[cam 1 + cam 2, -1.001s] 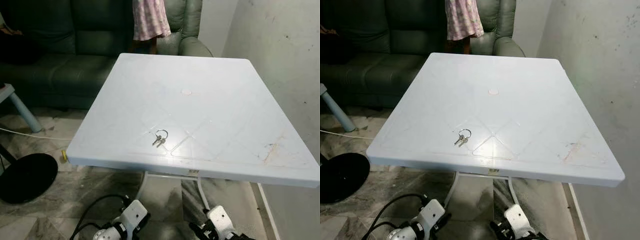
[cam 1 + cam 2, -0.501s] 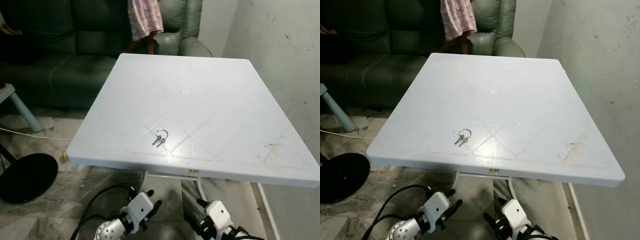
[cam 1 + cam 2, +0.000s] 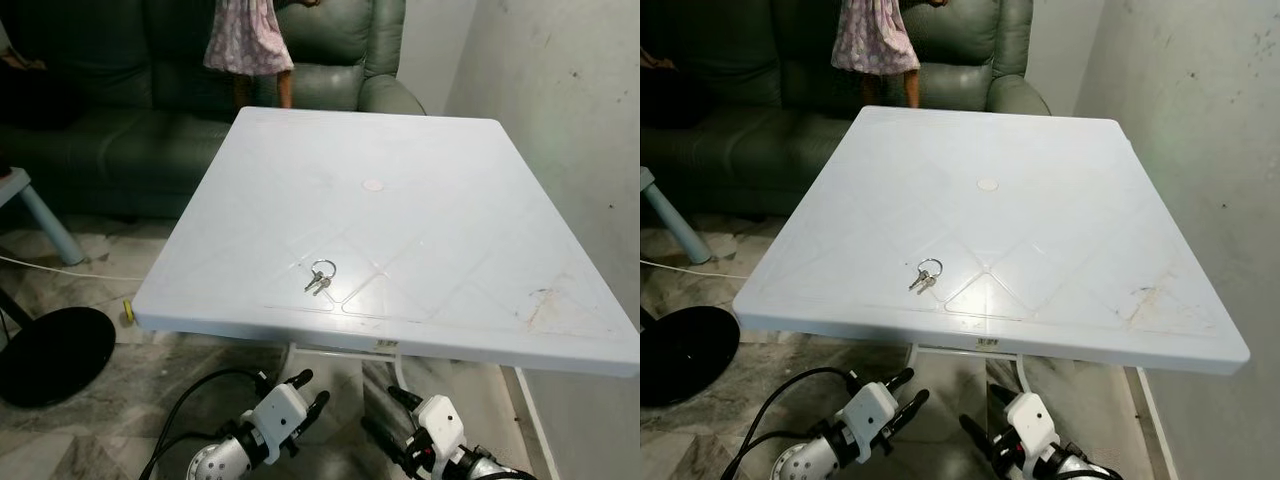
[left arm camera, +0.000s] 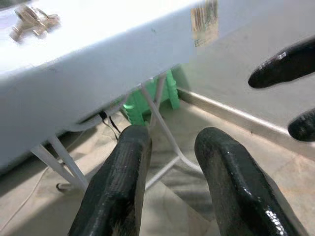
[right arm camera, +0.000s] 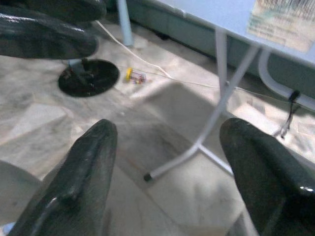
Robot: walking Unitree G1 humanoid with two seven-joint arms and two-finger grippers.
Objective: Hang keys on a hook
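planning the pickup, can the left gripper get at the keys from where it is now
Probably not yet: the left gripper hangs open below the table edge, the keys lie on top. Nothing crowds them once it lifts.

You have a small bunch of metal keys on a round ring [image 3: 924, 277] lying on the pale blue square plastic counter [image 3: 1060, 230], near its front edge. Below that edge, your left gripper [image 3: 908, 390] and right gripper [image 3: 982, 412] hang over the marble floor [image 3: 750, 390], black fingers spread apart.
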